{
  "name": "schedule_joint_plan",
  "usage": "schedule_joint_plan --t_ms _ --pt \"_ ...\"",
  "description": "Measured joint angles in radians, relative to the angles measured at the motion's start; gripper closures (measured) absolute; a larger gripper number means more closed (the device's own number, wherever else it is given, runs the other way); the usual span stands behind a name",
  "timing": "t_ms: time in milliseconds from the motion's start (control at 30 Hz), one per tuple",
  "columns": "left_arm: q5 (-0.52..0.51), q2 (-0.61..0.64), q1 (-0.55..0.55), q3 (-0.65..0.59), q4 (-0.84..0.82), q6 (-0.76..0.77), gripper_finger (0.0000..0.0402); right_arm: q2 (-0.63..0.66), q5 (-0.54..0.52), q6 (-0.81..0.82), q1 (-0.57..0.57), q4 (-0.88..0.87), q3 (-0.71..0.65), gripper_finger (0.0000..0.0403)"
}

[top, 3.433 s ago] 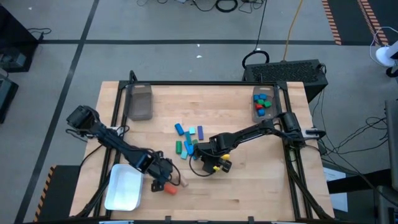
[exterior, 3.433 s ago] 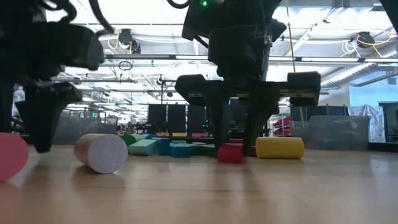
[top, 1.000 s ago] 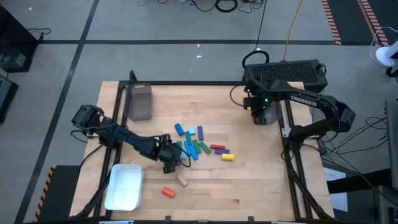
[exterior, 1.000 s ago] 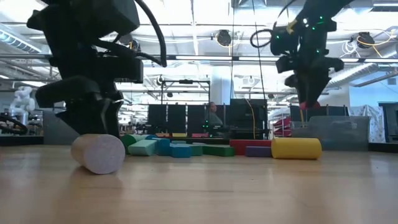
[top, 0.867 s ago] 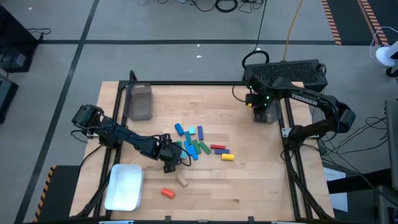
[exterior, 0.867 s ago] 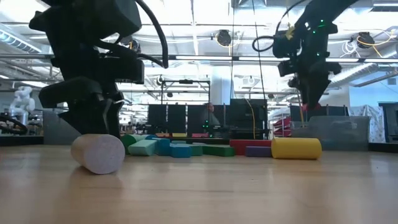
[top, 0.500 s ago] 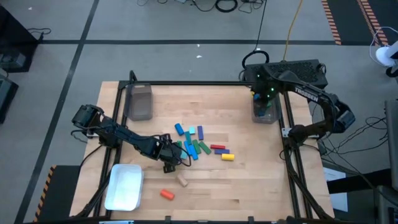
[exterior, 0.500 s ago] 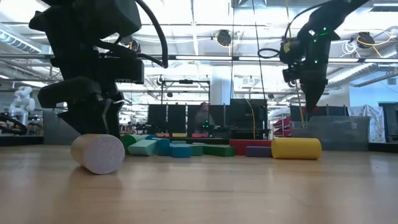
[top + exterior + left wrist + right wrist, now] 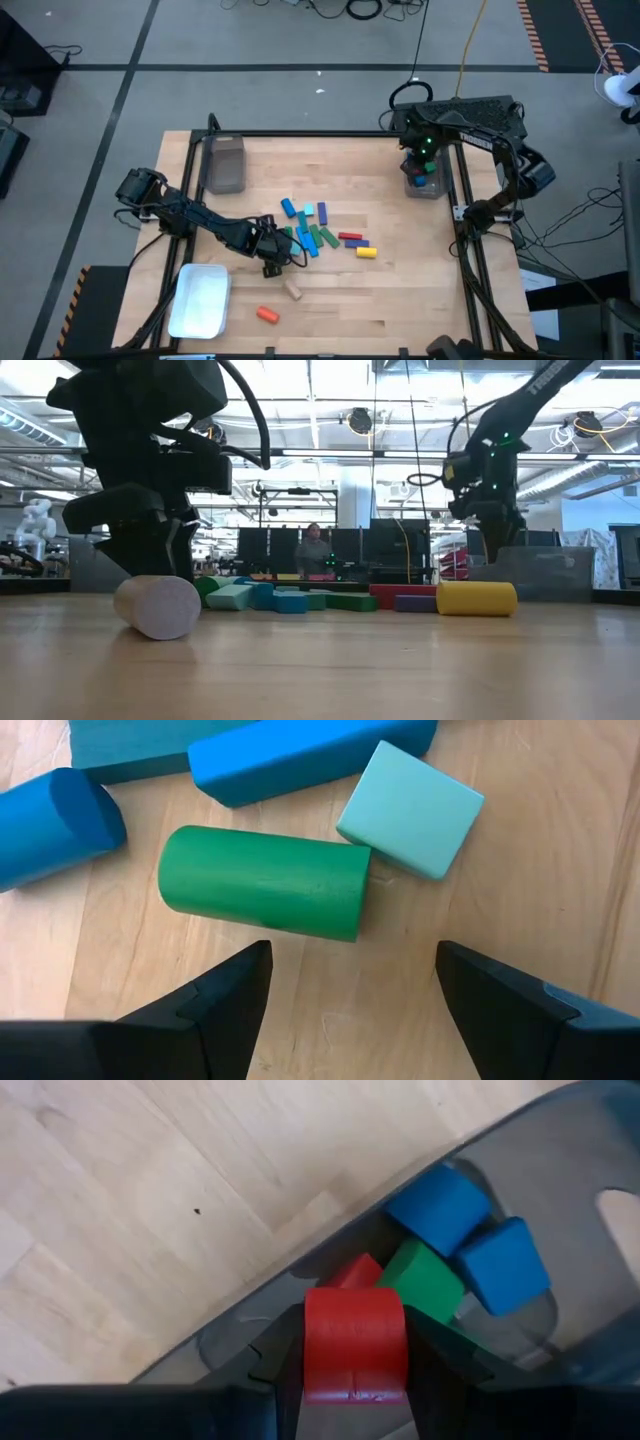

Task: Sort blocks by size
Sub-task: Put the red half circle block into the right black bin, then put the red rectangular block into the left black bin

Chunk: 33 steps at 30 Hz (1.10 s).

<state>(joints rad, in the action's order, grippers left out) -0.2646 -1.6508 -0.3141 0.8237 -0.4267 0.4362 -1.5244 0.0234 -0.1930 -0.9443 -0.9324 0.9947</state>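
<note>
Several coloured blocks (image 9: 310, 230) lie in a loose cluster mid-table. My left gripper (image 9: 284, 250) stands open just near-left of them. In the left wrist view its fingers (image 9: 350, 970) are spread short of a green cylinder (image 9: 262, 883), which lies on its side beside a light blue cube (image 9: 410, 810). My right gripper (image 9: 421, 165) hangs over the grey bin (image 9: 428, 190) at the far right, shut on a red block (image 9: 355, 1342). Blue, green and red blocks (image 9: 440, 1205) lie in that bin. My right gripper pinches the red block by two opposite sides (image 9: 312, 1345) between its two fingers (image 9: 440, 1355). The fingers point straight down from above. The block is lifted clear, over the bin's inside near its rim (image 9: 500, 1135).
A second grey bin (image 9: 225, 165) stands at the far left and a white tray (image 9: 200, 300) at the near left. A tan cylinder (image 9: 293, 291) and an orange-red cylinder (image 9: 267, 314) lie near the front. A yellow cylinder (image 9: 366, 252) and a red bar (image 9: 350, 237) lie right of the cluster.
My right gripper has carried the red block well toward the table's far side and somewhat right, over the far-right bin. It has risen a little and rolled about its downward axis, and it stays shut on the block.
</note>
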Motion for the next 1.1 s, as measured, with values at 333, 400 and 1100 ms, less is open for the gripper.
schedule_joint_plan --t_ms 333,400,1100 --pt "-0.001 0.000 0.000 0.000 -0.007 0.001 0.0119 -0.047 -0.043 0.025 0.001 0.018 0.000 0.0277" --pt "-0.001 0.000 0.000 0.000 -0.009 0.002 0.0119 -0.046 -0.061 0.023 0.001 0.016 0.000 0.0269" --pt "-0.031 0.042 0.000 0.000 -0.035 0.030 0.0119 0.086 -0.076 0.069 0.022 -0.049 0.000 0.0163"
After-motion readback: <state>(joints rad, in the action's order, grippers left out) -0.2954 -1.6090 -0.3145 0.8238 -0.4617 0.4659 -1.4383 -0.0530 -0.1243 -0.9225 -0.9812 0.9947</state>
